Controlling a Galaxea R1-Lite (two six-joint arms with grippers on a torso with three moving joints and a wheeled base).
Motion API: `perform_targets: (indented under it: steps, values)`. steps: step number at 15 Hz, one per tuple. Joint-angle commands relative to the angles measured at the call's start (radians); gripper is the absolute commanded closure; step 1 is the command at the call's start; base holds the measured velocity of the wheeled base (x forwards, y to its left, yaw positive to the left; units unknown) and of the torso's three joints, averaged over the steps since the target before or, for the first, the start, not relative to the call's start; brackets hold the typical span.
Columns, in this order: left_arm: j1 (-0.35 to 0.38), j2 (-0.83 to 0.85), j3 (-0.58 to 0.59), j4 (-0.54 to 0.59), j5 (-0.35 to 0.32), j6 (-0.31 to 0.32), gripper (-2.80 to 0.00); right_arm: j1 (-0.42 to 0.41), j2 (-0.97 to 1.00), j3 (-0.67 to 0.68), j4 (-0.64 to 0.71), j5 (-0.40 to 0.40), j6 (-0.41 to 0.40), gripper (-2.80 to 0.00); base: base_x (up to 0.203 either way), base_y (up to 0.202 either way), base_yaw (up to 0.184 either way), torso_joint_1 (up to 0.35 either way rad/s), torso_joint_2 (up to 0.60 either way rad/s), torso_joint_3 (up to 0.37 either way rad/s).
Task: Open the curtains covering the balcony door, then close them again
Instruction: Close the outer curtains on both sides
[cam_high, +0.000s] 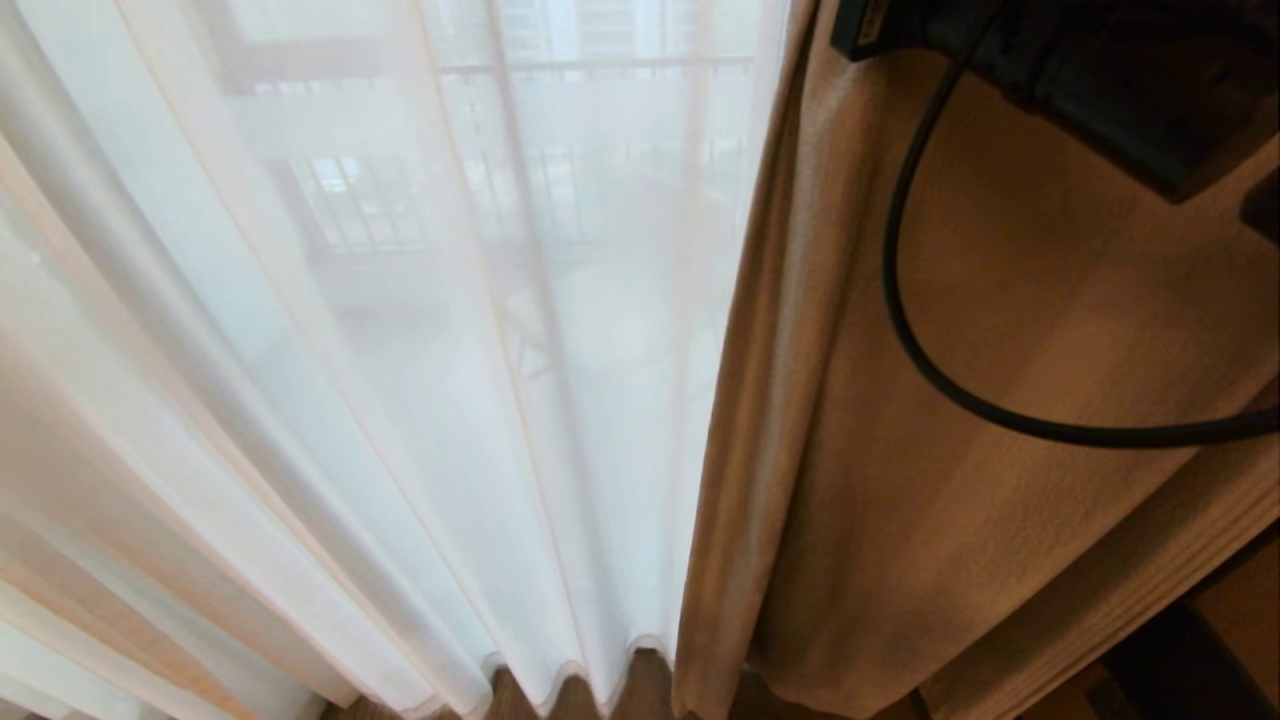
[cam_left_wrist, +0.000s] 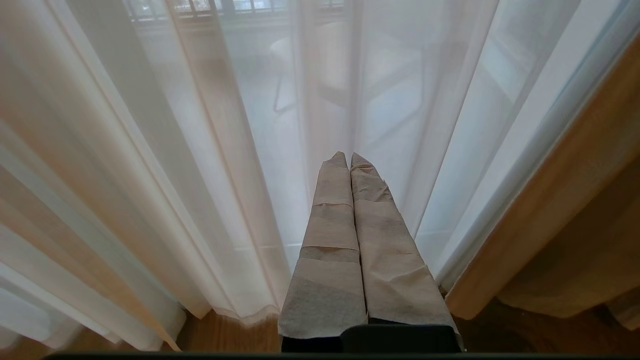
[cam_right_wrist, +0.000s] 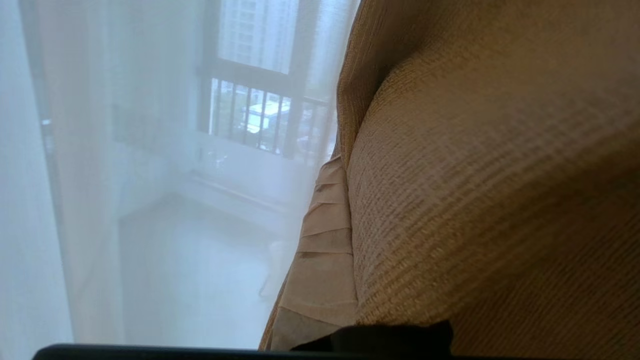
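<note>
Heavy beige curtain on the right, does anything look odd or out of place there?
Yes. The heavy beige woven curtain has a loose black cable looping across its front, hanging from the robot's right arm at the top corner. In the right wrist view the fabric lies bunched against the right gripper's taped fingers.

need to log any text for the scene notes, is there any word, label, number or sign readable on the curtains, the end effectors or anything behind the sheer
None: no text can be read in any view.
Beige curtain: plain woven fabric, no label.
Sheer white layer: blank; only a railing and buildings show blurred behind it.
Left end effector: taped fingers, no print.
Black cable: no markings.
</note>
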Motion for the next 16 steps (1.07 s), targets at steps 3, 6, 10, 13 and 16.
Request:
perform_targets:
  steps: [3, 6, 10, 13, 16]
  values:
    - [0.0, 0.0, 0.0, 0.0, 0.0, 0.0, 0.0, 0.086, 0.088, -0.041, -0.002, -0.01, -0.032, 0.0, 0.0, 0.0, 0.0, 0.0, 0.0, 0.0]
    - [0.0, 0.0, 0.0, 0.0, 0.0, 0.0, 0.0, 0.139, 0.137, -0.086, -0.001, -0.041, -0.05, 0.0, 0.0, 0.0, 0.0, 0.0, 0.0, 0.0]
    - [0.0, 0.0, 0.0, 0.0, 0.0, 0.0, 0.0, 0.189, 0.186, -0.115, 0.0, -0.047, -0.075, 0.0, 0.0, 0.0, 0.0, 0.0, 0.0, 0.0]
    - [0.0, 0.0, 0.0, 0.0, 0.0, 0.0, 0.0, 0.212, 0.214, -0.129, 0.001, -0.048, -0.078, 0.0, 0.0, 0.0, 0.0, 0.0, 0.0, 0.0]
    - [0.0, 0.0, 0.0, 0.0, 0.0, 0.0, 0.0, 0.232, 0.23, -0.13, -0.002, -0.048, -0.099, 0.0, 0.0, 0.0, 0.0, 0.0, 0.0, 0.0]
